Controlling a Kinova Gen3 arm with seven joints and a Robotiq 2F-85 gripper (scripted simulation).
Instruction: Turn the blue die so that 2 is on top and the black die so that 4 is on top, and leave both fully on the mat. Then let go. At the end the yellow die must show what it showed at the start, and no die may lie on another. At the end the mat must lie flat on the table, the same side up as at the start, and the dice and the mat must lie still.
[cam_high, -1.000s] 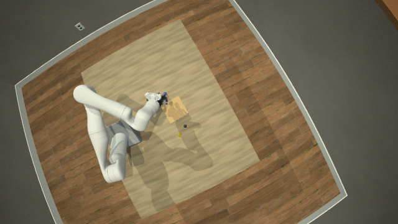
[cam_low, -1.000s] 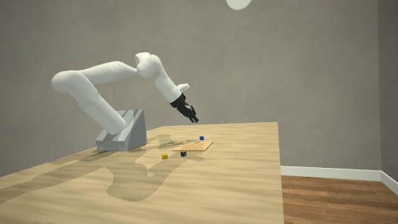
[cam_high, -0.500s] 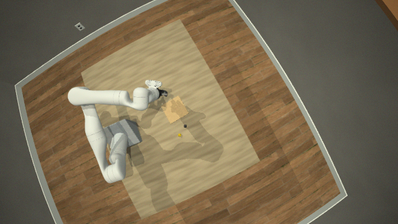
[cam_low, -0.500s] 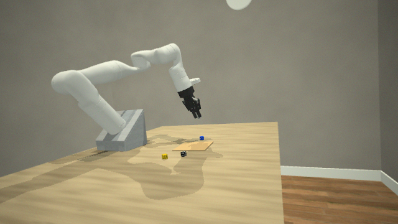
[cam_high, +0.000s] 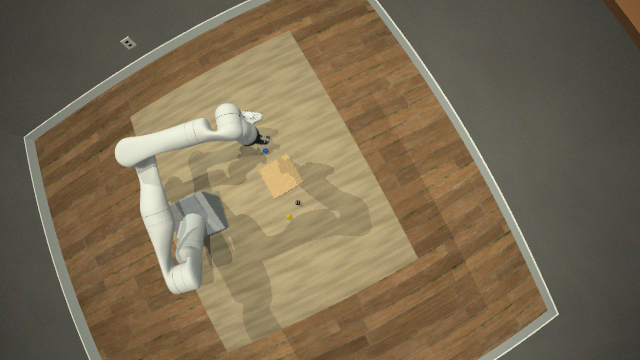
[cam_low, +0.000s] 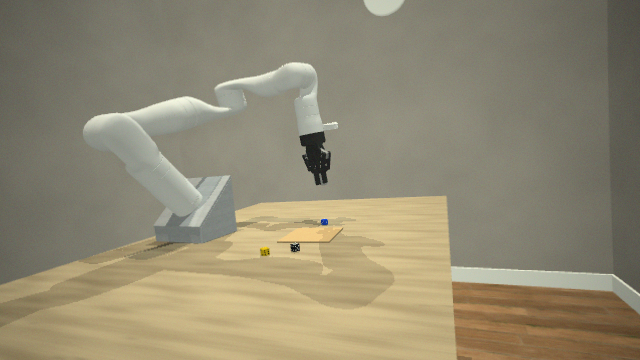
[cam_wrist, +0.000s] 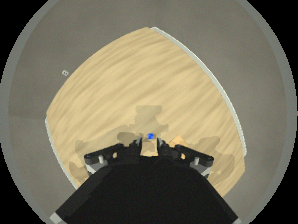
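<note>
The blue die (cam_high: 265, 150) (cam_low: 324, 222) (cam_wrist: 151, 136) lies on the table, off the mat, beyond its far edge in the exterior view. The mat (cam_high: 274, 185) (cam_low: 300, 236) (cam_wrist: 177, 140) is a thin orange-tan square lying flat. The black die (cam_high: 298, 202) (cam_low: 295, 247) lies off the mat at its near side. The yellow die (cam_high: 288, 217) (cam_low: 265, 251) lies beside the black one, farther from the mat. The top numbers are too small to read. My gripper (cam_high: 268, 140) (cam_low: 321, 183) (cam_wrist: 149, 142) is partly open and empty, pointing down, well above the blue die.
The grey wedge-shaped robot base (cam_high: 216, 212) (cam_low: 217, 215) stands on the table (cam_high: 350, 250) (cam_low: 350, 330) (cam_wrist: 135, 80), left of the mat and dice. The arm's shadows fall across the table, the mat and around the dice. The table's right edge drops to a wooden floor (cam_low: 525, 320).
</note>
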